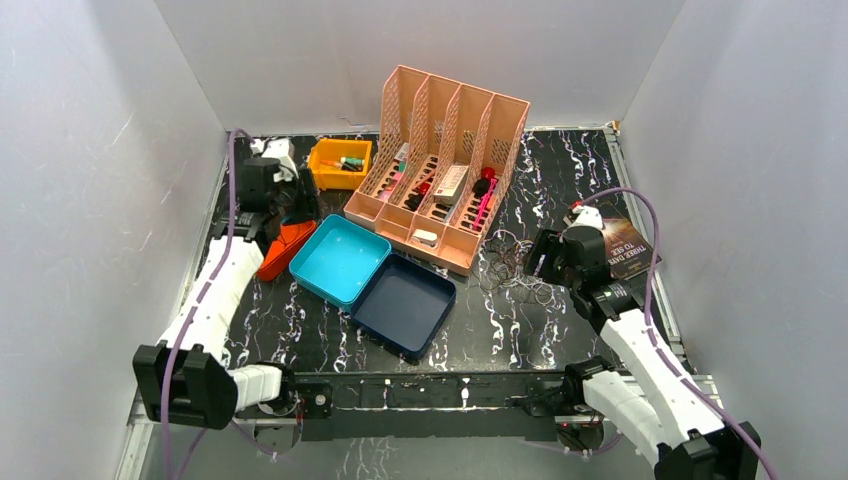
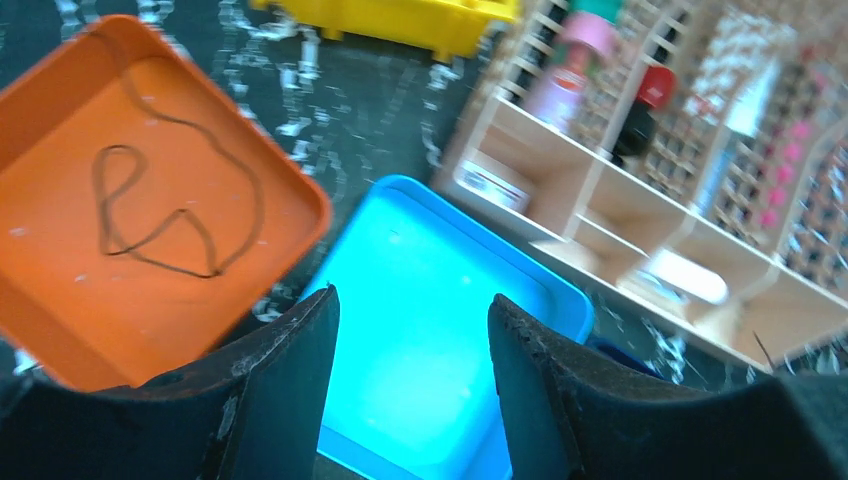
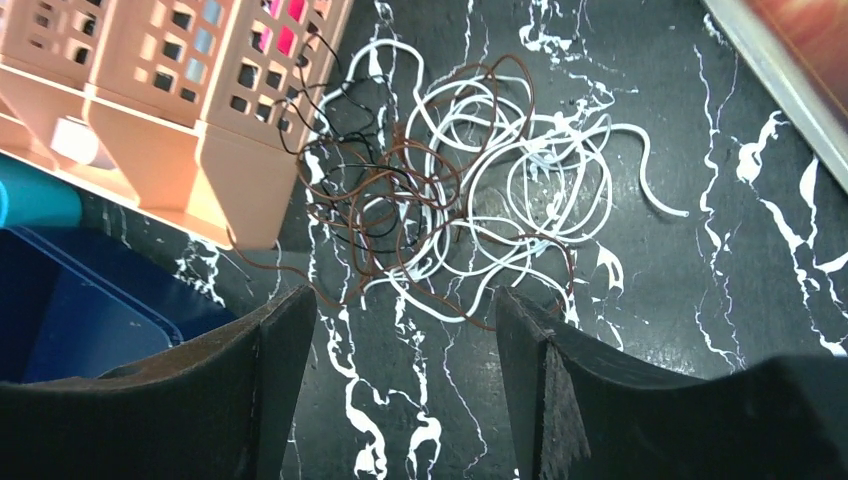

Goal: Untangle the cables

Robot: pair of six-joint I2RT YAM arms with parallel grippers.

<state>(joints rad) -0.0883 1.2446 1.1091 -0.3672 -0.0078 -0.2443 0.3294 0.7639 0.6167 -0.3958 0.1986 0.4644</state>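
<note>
**Q:** What is under you, biggest thing first?

**A:** The black table point(image 1: 500, 330) with white marbling. At its far side stands a pink file organizer point(image 1: 440, 150) with four slots that hold small items. Against its near side lie a teal tray point(image 1: 340, 262) and a navy tray point(image 1: 405, 305), touching at one edge. Left of the teal tray sits an orange tray point(image 1: 283, 250), and behind that a yellow bin point(image 1: 322, 165).

**Q:** And your claws?

**A:** My left claw point(image 2: 412, 310) hangs above the gap where the orange tray and the teal tray meet. Its fingers stand apart with nothing between them. My right claw point(image 3: 405, 300) hangs over bare table on the right, between the navy tray and a book lying at the table's right edge. It is spread wide too, and it grips nothing.

**Q:** Where are the cables?

**A:** Most of the cables point(image 3: 450, 200) lie in one loose heap on the table, just beside the organizer's right front corner and just beyond my right fingertips. White, brown and thin black loops cross over one another there. A few black strands reach the organizer's wall, and one white end trails off to the right.

**Q:** Any apart from the heap?

**A:** One dark cable point(image 2: 100, 200) lies alone on the floor of the orange tray, curled in an open loop, well apart from the rest.
</note>
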